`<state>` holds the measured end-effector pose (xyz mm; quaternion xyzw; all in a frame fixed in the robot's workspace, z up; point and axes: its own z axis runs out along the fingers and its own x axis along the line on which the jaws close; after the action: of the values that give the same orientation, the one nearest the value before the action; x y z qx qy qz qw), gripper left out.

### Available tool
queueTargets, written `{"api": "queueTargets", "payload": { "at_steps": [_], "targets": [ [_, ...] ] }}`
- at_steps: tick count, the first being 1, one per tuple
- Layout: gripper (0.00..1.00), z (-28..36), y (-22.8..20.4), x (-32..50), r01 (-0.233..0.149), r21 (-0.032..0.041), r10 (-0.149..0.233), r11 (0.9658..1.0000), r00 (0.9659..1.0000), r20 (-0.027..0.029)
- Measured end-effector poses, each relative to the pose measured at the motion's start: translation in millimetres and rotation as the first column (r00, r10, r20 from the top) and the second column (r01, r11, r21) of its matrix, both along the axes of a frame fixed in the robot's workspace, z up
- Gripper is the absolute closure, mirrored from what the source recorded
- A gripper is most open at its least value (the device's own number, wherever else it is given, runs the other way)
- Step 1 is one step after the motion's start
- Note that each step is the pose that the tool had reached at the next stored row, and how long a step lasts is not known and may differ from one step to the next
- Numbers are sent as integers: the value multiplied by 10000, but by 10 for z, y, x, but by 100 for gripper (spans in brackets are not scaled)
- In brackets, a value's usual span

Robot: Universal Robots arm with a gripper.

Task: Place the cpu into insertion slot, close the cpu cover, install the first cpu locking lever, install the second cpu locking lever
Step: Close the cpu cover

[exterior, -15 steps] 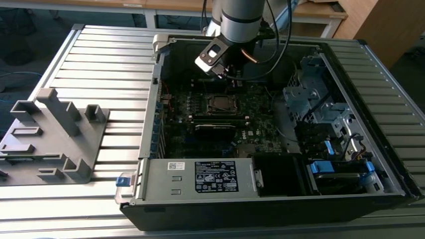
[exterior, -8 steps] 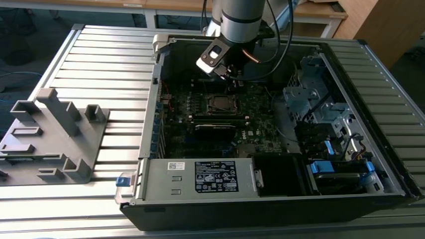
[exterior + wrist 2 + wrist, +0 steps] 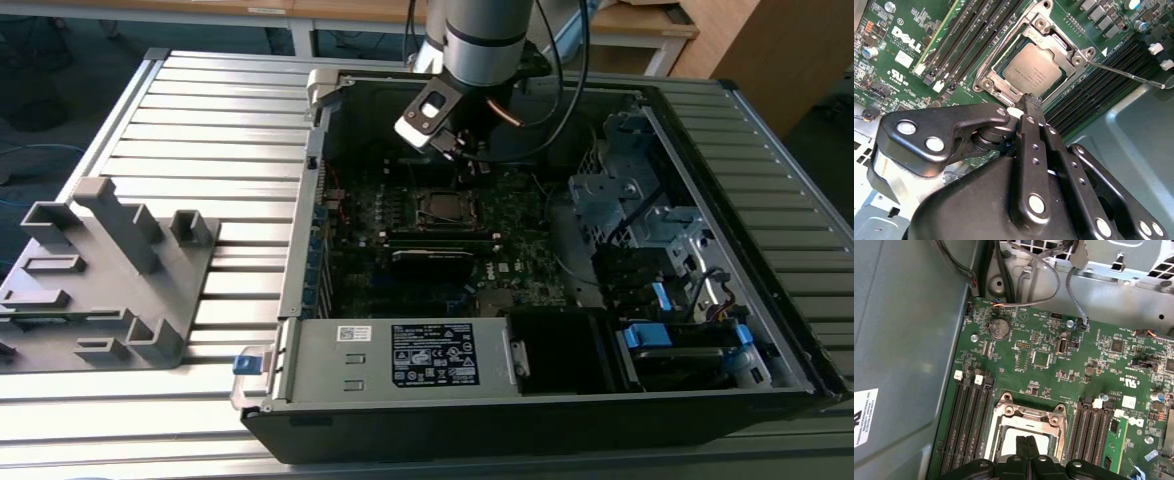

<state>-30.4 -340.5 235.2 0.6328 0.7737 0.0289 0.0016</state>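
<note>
Two black fingers (image 3: 1021, 449) of the end effector (image 3: 1031, 100) are pressed together, gripping nothing, tips just above the cpu (image 3: 1030, 70). The cpu sits in the insertion slot (image 3: 984, 84), the cpu cover (image 3: 1056, 40) lying flat around it. Beyond, a thin lever (image 3: 1126, 74) sticks out sideways.

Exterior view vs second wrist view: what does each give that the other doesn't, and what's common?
Exterior view adds the whole open computer case on the slatted table, the power-supply box, a grey fixture on that view's left, and the arm. Second wrist view adds the cpu seated inside the window of the cpu cover, and a thin lever rod sticking out beside it. Shared: the gripper, shut, close to the insertion slot, and the motherboard.
</note>
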Motion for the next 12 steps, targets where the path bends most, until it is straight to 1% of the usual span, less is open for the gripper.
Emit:
{"api": "queueTargets", "payload": {
  "at_steps": [2,3,6,9,12],
  "targets": [
    [89,-2,0,0,-238,0,238,9997,9997,0],
    [89,-3,0,0,-420,0,420,9991,9991,0],
    [89,-6,0,0,-953,0,953,9954,9954,0],
    [89,-9,0,0,-1488,0,1488,9889,9889,0],
    [89,-13,0,0,-2034,-1,2034,9791,9791,0]
  ]
}}
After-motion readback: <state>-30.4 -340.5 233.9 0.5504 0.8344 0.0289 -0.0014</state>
